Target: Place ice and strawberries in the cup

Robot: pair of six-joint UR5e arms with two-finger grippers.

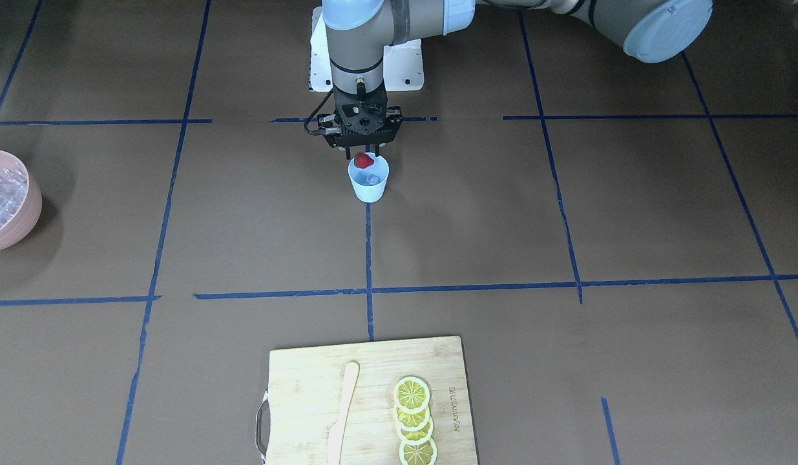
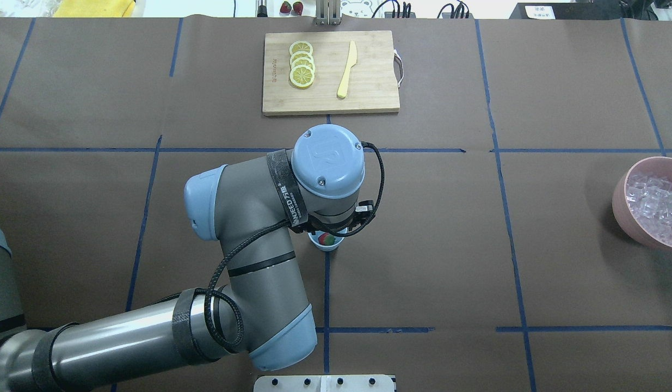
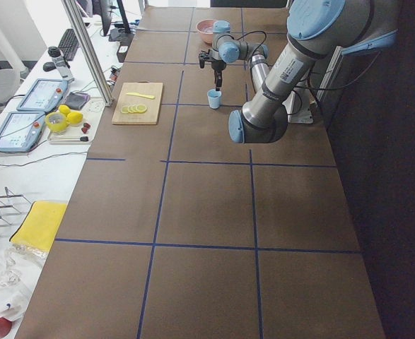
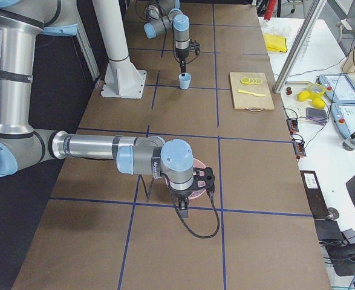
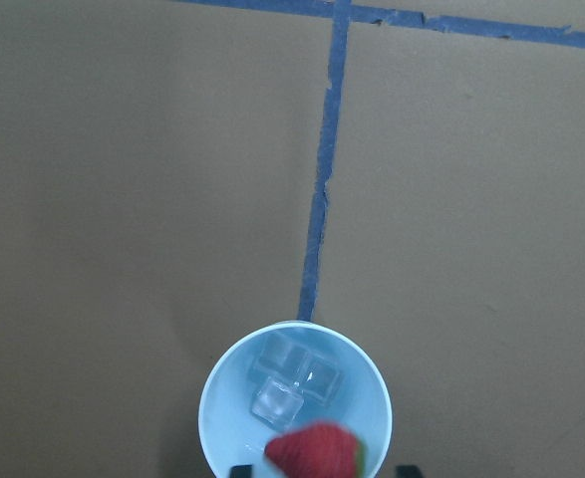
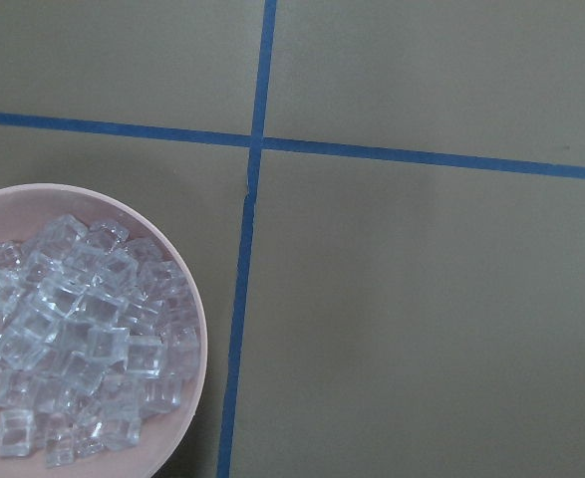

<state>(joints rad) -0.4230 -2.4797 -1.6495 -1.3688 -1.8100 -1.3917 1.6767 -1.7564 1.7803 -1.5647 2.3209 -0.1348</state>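
Observation:
The light-blue cup (image 1: 369, 186) stands at the table's middle with a few clear ice cubes (image 5: 292, 383) inside. My left gripper (image 1: 363, 154) hangs straight over the cup. The red strawberry (image 5: 315, 453) sits between its fingertips just above the cup's rim (image 5: 210, 393); the fingertips stand wide apart, with a gap on each side of the berry. My right gripper (image 4: 187, 207) hovers by the pink bowl (image 6: 187, 299), which holds a heap of ice (image 6: 73, 329); I cannot tell whether it is open or shut.
A bamboo cutting board (image 2: 368, 92) with lemon slices (image 2: 302, 65) and a pale knife (image 2: 347, 69) lies at the far side. The pink bowl (image 2: 621, 201) sits at the table's right end. Blue tape lines cross the brown table.

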